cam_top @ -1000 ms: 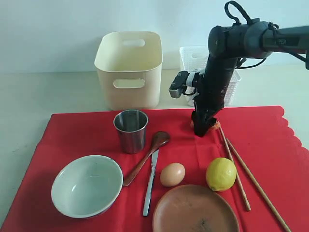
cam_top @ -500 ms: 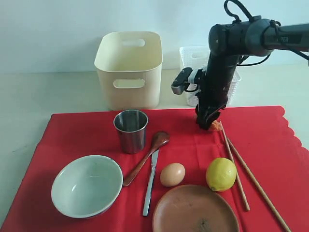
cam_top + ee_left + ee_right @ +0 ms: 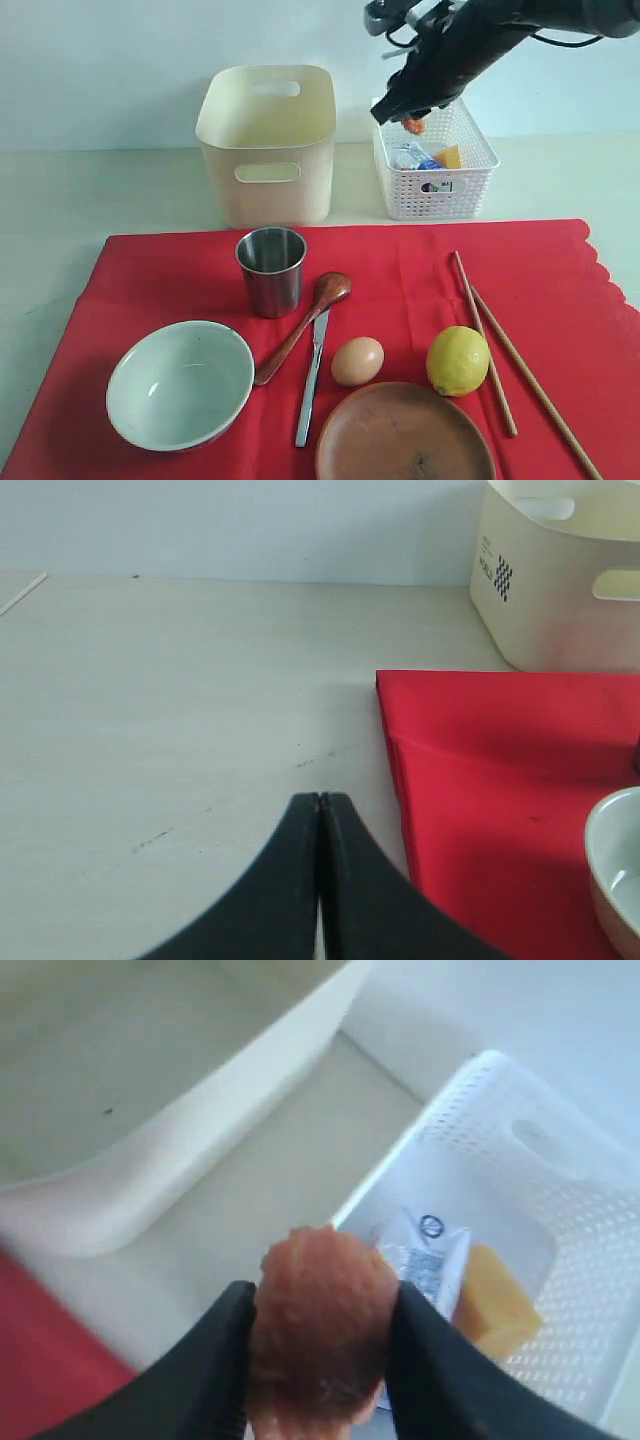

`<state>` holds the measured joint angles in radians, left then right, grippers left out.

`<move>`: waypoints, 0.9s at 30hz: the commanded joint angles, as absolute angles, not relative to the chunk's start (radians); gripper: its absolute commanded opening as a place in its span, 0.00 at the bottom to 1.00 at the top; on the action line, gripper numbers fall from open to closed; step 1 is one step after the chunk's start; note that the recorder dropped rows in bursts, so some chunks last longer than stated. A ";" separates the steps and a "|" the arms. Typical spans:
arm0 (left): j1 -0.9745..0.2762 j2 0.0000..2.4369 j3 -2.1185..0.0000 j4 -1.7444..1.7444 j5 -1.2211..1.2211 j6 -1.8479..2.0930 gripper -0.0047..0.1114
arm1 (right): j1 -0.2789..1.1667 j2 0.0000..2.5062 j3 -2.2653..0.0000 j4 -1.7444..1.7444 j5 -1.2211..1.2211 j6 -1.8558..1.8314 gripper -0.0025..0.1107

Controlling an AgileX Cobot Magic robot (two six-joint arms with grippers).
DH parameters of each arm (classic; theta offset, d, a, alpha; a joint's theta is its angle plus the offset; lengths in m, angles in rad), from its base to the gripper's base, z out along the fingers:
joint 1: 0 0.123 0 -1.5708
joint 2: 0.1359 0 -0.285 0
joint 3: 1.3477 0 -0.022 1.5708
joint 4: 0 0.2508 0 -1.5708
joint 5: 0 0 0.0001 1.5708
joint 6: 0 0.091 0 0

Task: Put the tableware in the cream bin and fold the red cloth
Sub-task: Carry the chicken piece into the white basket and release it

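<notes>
On the red cloth (image 3: 560, 260) stand the steel cup (image 3: 270, 269) and the pale bowl (image 3: 180, 384), with the wooden spoon (image 3: 300, 325), the knife (image 3: 312, 375), the brown plate (image 3: 405, 435) and the chopsticks (image 3: 500, 345) lying around them. The cream bin (image 3: 266, 140) stands behind the cloth. My right gripper (image 3: 412, 118) hangs high over the white lattice basket (image 3: 433, 160), shut on a reddish-brown sausage (image 3: 320, 1330). The left gripper (image 3: 320, 810) is shut and empty over the bare table, beside the cloth's corner (image 3: 400, 695); the exterior view does not show it.
An egg (image 3: 357, 360) and a lemon (image 3: 458, 360) lie on the cloth among the tableware. The basket holds a milk carton (image 3: 425, 1255) and a cheese wedge (image 3: 495, 1300). Pale table (image 3: 80, 200) surrounds the cloth.
My right gripper has risen from the cloth near the chopsticks' far ends and swung back over the lattice basket, carrying the sausage. Everything else is unmoved.
</notes>
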<state>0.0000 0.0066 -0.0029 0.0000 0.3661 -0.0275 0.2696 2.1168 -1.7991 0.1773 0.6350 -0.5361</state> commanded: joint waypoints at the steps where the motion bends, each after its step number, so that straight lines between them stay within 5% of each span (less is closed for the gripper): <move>1: 0.001 0.000 0.000 0.000 0.353 -0.024 0.04 | 0.205 2.108 -1.799 0.183 0.541 -0.408 0.02; 22: 0.001 0.000 0.000 0.000 0.353 -0.024 0.04 | 0.133 2.281 -1.799 0.174 0.427 -0.355 0.03; 27: 0.001 0.000 0.000 0.000 0.353 -0.024 0.04 | 0.133 2.281 -1.799 0.174 0.424 -0.355 0.16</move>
